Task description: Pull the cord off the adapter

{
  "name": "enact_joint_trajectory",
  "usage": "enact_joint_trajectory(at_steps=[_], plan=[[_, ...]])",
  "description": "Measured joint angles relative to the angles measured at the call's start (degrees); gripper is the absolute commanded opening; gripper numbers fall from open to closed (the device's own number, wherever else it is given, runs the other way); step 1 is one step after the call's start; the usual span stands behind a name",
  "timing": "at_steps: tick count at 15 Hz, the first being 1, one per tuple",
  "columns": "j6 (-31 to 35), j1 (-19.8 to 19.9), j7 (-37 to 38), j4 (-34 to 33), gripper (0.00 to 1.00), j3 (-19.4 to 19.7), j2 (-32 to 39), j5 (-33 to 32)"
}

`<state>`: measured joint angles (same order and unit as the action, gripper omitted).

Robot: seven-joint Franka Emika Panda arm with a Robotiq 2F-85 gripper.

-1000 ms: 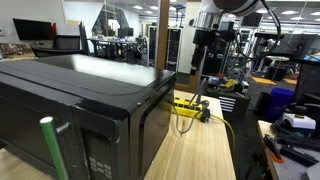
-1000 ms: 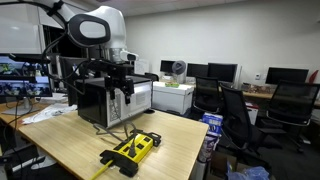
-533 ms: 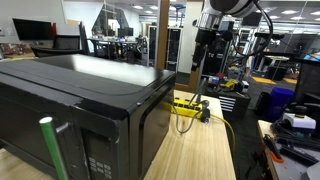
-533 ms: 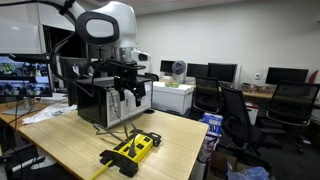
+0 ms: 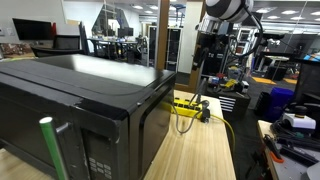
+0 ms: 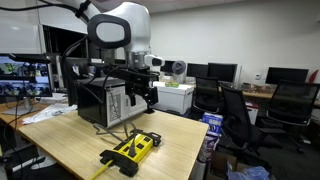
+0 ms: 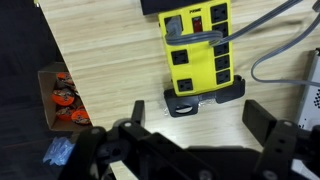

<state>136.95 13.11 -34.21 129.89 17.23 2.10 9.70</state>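
Adapter [image 7: 198, 45], yellow, lies on the wooden table [image 7: 110, 50] directly below my gripper [image 7: 195, 108]. My jaws are spread wide and hold nothing, hanging clear above it. A grey cord [image 7: 270, 52] curves off beyond one finger. Past the other sits a box [image 7: 60, 100] of orange things.

arm [image 6: 118, 22]: my shells are white, rounded and glossy, with a dark grey joint cap | wrist [image 6: 135, 72]: black housing under the last white link | hand [image 7: 197, 118]: matte black, two thick blocky fingers [image 7: 262, 122], edges blurred in the wrist view
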Motion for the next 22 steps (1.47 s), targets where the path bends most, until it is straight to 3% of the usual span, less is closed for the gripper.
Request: enact_joint_trajectory(at_steps=[14,22], plan=[[-3.66,5.16,-1.77,-7.67,1.00,-3.01,12.72,2.64],[-3.65,6.11,-1.77,-8.13,1.00,-5.42,16.30,2.11]])
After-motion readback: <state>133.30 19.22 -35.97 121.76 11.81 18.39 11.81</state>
